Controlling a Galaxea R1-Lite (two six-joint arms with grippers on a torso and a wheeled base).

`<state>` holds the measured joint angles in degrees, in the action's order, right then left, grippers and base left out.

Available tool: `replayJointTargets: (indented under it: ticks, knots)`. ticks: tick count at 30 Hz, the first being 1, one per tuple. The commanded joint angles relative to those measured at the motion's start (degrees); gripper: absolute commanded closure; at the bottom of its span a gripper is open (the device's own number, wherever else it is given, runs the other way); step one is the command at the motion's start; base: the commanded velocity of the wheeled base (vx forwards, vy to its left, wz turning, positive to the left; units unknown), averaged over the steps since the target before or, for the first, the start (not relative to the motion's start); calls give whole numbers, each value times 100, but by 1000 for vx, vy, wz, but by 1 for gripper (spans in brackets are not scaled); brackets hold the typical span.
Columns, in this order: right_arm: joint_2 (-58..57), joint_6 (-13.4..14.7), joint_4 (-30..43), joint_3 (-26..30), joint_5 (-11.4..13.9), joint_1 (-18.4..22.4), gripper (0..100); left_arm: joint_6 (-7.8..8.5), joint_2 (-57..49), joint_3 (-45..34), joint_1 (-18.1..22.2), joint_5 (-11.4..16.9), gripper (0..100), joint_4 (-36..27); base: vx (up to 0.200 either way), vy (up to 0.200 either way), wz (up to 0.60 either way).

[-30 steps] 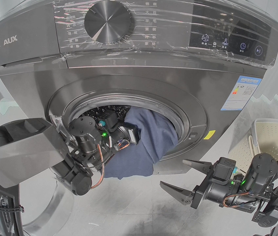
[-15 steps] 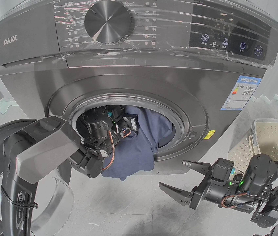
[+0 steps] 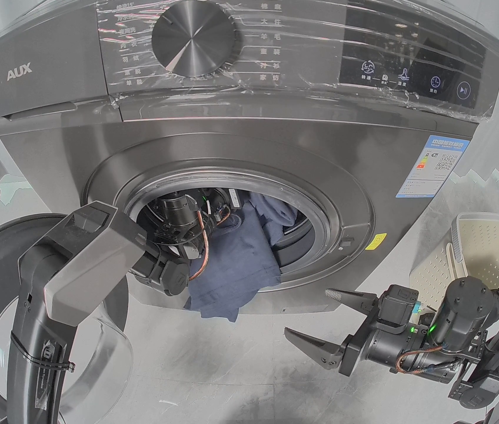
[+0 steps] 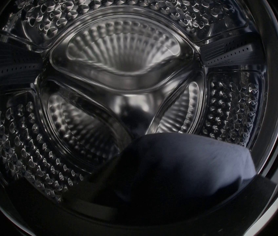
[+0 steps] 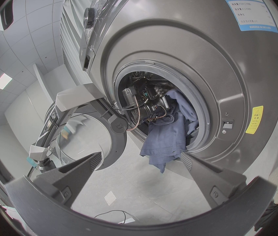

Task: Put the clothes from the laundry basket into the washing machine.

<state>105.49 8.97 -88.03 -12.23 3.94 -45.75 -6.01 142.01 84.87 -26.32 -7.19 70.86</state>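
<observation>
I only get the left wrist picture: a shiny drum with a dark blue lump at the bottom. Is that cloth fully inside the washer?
Observer: No. In the head view the navy garment drapes over the lower lip of the washing machine opening, and its hem hangs outside.
Operator: Could the other arm help?
Observer: The right end effector is open and holds nothing. It is in front of the machine, lower than the opening and to its right.
Operator: Where's the basket?
Observer: The laundry basket stands at the machine's right side, past the right end effector.
</observation>
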Motion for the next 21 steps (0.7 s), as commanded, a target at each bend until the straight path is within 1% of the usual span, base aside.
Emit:
replayJointTargets:
  ticks: [1, 3, 5, 8, 11, 13, 16, 18, 20, 21]
  knots:
    - [7, -1, -4, -8, 2, 5, 0, -102, -165, -155, -31, -72, 0, -46, 0, 0, 0]
    - [7, -1, 5, 1, 2, -4, 0, -172, -560, -630, -49, -54, 0, -336, 0, 0, 0]
    - [-2, -10, -4, -8, 2, 5, 0, -216, -947, -1139, -101, 34, 0, -670, 0, 0, 0]
    - [-2, -10, -4, -8, 2, -4, 0, -234, -1325, -1711, -242, 271, 0, -1048, 0, 0, 0]
    - [-2, -10, -4, -17, 2, -4, 0, -234, -1562, -2141, -365, 403, 0, -1321, 0, 0, 0]
    - [-10, -10, -4, -17, 2, -4, 0, -216, -1580, -2361, -453, 447, 0, -1417, 0, 0, 0]
    - [-10, -10, -4, -17, 2, -13, 0, -146, -1509, -2651, -523, 500, 0, -1453, 0, 0, 0]
    - [-10, -1, -4, -8, 2, -13, 0, -111, -1378, -2721, -523, 517, 0, -1444, 0, 0, 0]
    - [-10, -1, -4, -8, 2, -13, 0, -14, -1167, -2721, -515, 526, 0, -1391, 0, 0, 0]
    - [-10, -1, -4, -8, 2, -13, 0, 3, -1114, -2713, -506, 526, 0, -1391, 0, 0, 0]
